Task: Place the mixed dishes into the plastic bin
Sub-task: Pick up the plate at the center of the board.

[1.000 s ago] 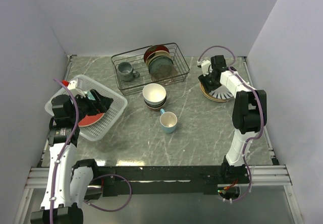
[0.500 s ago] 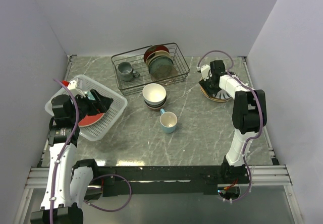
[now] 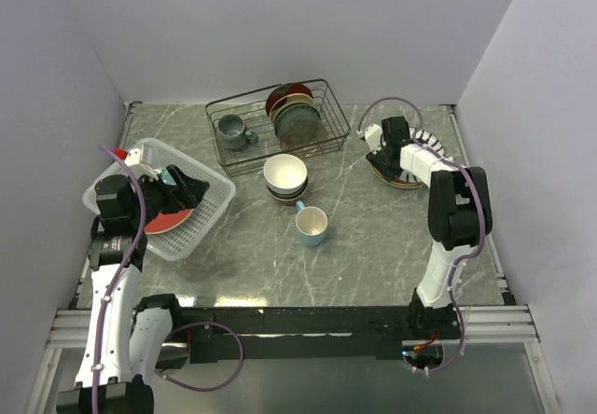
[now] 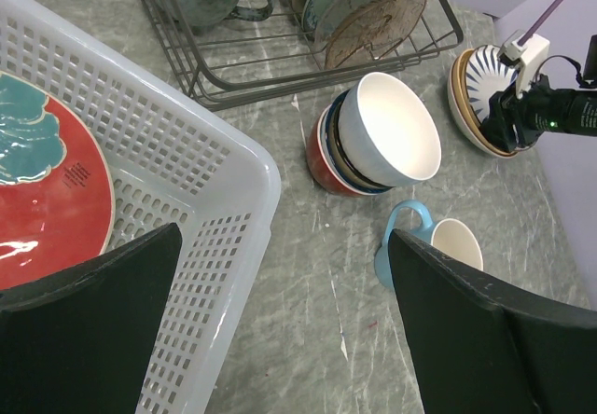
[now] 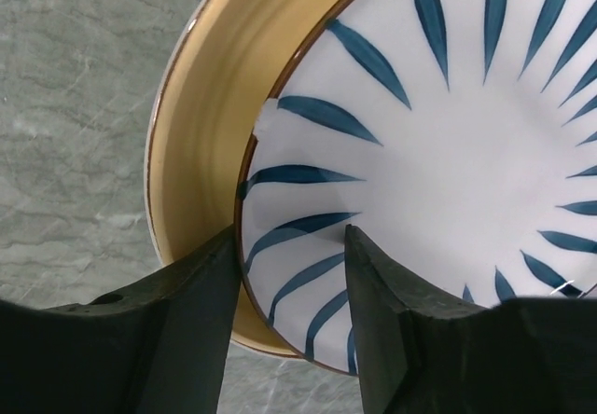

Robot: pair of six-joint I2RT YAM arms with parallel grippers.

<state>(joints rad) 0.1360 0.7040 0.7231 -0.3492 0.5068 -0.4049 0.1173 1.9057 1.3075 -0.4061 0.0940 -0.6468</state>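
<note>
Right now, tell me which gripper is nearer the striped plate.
Right. The right gripper is at the striped plate, a finger on either side of its rim. The left gripper hangs open over the bin, far off.

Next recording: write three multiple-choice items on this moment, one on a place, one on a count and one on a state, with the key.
1. Where is the red-rimmed plate? A in the wire rack; B in the plastic bin; C on the tan plate.
2. How many mugs show? A one; B two; C three.
3. The left gripper is: A open; B shut, empty; C shut on a dish.
Key: B, it lies inside the lattice walls; B, a grey mug and a light blue mug; A, its fingers stand wide apart, holding nothing.
</note>
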